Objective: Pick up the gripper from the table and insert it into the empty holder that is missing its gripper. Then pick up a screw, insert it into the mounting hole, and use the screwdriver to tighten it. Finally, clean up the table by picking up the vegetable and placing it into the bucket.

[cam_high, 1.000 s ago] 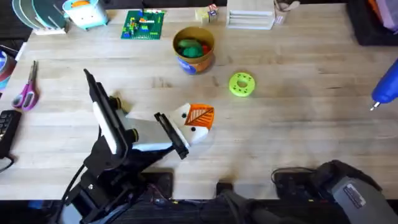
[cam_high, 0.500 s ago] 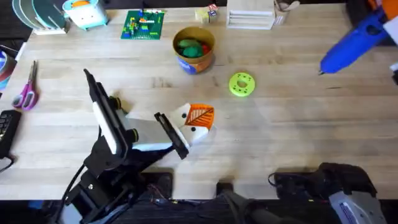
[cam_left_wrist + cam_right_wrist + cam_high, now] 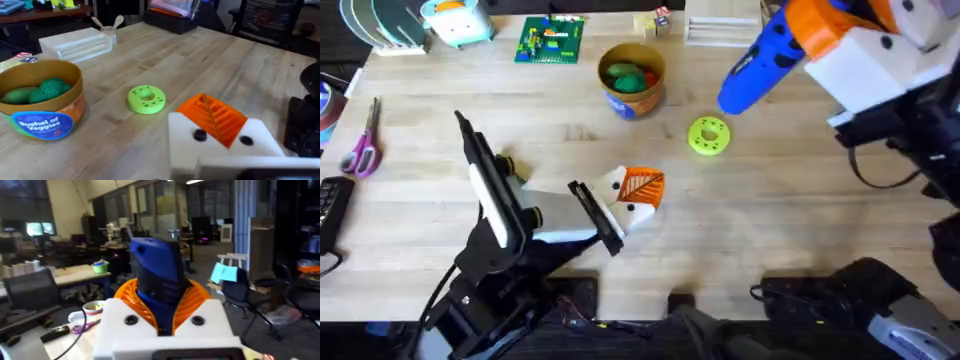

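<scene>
My right gripper (image 3: pixel 812 30) is raised over the table's (image 3: pixel 800 200) far right, shut on the blue screwdriver (image 3: pixel 758 66). The screwdriver's tip points down-left, toward the green disc (image 3: pixel 709 136). The right wrist view shows the screwdriver (image 3: pixel 157 275) clamped between orange pads (image 3: pixel 131 300). My left gripper (image 3: pixel 638 192) rests low at mid-table with its white finger blocks, the holder (image 3: pixel 632 212), shut together. The orange ribbed gripper (image 3: pixel 212 117) sits at their tip. Two dark round spots (image 3: pixel 200 135) mark the block's face. Green vegetables (image 3: pixel 625 77) lie in the tan bucket (image 3: pixel 632 100). No screw can be made out.
Purple-handled scissors (image 3: pixel 362 145) lie at the left edge. Along the far edge stand a green brick plate (image 3: pixel 551 40), small blocks (image 3: pixel 653 22) and a white tray (image 3: pixel 723 22). Bare wood stretches across the right half in front of the disc.
The right arm swung the screwdriver from the table's right edge up and leftward, and it now looms large above the green disc. The left arm has not moved.
</scene>
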You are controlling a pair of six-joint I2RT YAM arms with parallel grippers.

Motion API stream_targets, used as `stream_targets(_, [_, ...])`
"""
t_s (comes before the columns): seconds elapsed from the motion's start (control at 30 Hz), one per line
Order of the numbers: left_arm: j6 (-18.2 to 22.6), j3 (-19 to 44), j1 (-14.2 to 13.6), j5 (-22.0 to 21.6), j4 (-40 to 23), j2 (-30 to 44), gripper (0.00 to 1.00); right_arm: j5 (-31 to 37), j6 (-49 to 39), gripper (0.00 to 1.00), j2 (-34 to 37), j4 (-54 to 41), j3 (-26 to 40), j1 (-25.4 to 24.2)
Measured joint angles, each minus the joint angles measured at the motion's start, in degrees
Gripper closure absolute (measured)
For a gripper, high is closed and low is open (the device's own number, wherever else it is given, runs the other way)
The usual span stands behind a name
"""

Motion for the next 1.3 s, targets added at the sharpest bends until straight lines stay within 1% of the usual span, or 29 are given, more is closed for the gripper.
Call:
stream_targets(0.13, [0.0,0.0,0.0,0.0,0.0,0.0,0.99,0.0,0.6,0.909,7.5,12.8,-0.1,7.8])
stream_targets(0.23, [0.0,0.0,0.0,0.0,0.0,0.0,0.99,-0.2,0.8,0.91,12.4,19.6,-0.1,13.1])
stream_targets(0.4, [0.0,0.0,0.0,0.0,0.0,0.0,0.99,-0.2,1.0,0.912,19.7,26.9,-0.1,20.0])
stream_targets(0.53, [0.0,0.0,0.0,0.0,0.0,0.0,0.99,-0.3,1.5,0.913,23.9,27.5,0.0,23.9])
stream_targets(0.7, [0.0,0.0,0.0,0.0,0.0,0.0,0.99,-0.4,2.3,0.914,26.1,27.1,0.2,25.5])
stream_targets(1.3, [0.0,0.0,0.0,0.0,0.0,0.0,0.99,-0.4,7.2,0.918,26.1,24.6,0.8,25.5])
